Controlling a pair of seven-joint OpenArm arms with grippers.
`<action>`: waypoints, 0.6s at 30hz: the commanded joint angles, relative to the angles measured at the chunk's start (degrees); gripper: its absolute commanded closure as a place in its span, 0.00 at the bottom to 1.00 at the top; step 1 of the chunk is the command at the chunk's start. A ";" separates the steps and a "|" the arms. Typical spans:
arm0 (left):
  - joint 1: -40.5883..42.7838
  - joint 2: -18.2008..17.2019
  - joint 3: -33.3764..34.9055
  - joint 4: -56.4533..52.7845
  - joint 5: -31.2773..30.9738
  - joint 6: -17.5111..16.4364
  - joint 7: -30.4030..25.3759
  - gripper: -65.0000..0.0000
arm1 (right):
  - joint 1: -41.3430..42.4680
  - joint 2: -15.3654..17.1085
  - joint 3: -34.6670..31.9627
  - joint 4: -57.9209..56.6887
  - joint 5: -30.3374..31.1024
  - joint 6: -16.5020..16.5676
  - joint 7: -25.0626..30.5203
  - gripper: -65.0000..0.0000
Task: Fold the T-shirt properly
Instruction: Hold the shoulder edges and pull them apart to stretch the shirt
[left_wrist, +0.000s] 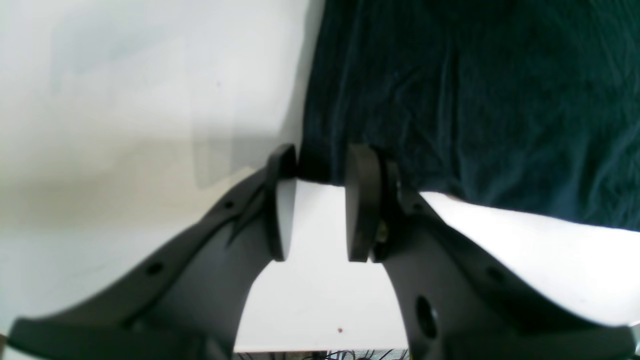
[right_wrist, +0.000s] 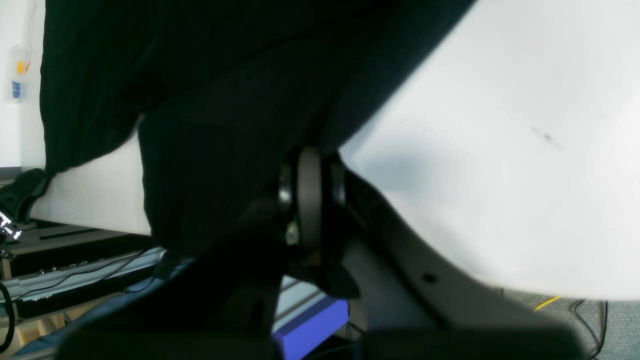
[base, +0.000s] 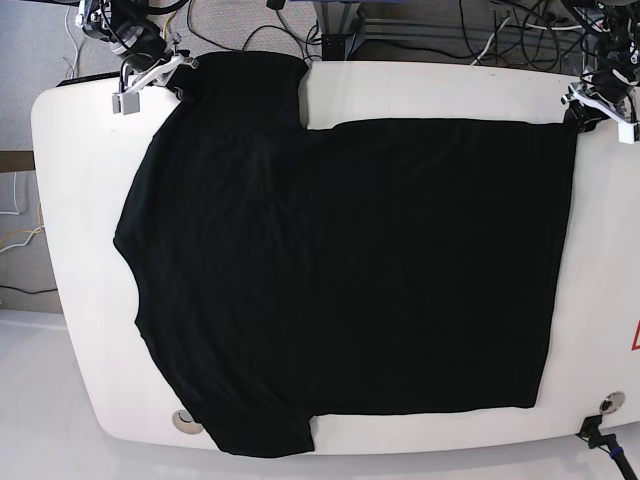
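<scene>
- Black cloth: the T-shirt (base: 350, 270) lies spread plain side up over most of the white desk (base: 70, 200), one sleeve at the far edge.
- Right gripper (right_wrist: 310, 200): fingers pressed together on the cloth at the far sleeve corner.
- Left gripper (left_wrist: 320, 200): fingers part open, straddling the hem corner; no grip yet.
- Judgement: seat the corner deep between the fingers, close fully, then lift both corners level.
</scene>
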 joint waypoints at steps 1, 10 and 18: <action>0.12 -1.03 -0.08 0.86 -1.76 -1.16 0.13 0.78 | -0.20 0.47 0.38 0.27 -0.58 -0.20 -0.57 1.00; -0.57 -0.80 -0.02 0.76 -1.76 -0.99 0.01 0.77 | -0.11 0.53 0.29 0.25 -0.57 -0.01 -0.53 1.00; -2.73 -0.55 0.51 1.06 -1.41 -2.05 3.79 1.00 | -0.11 0.42 0.23 0.43 -0.61 0.13 -0.70 1.00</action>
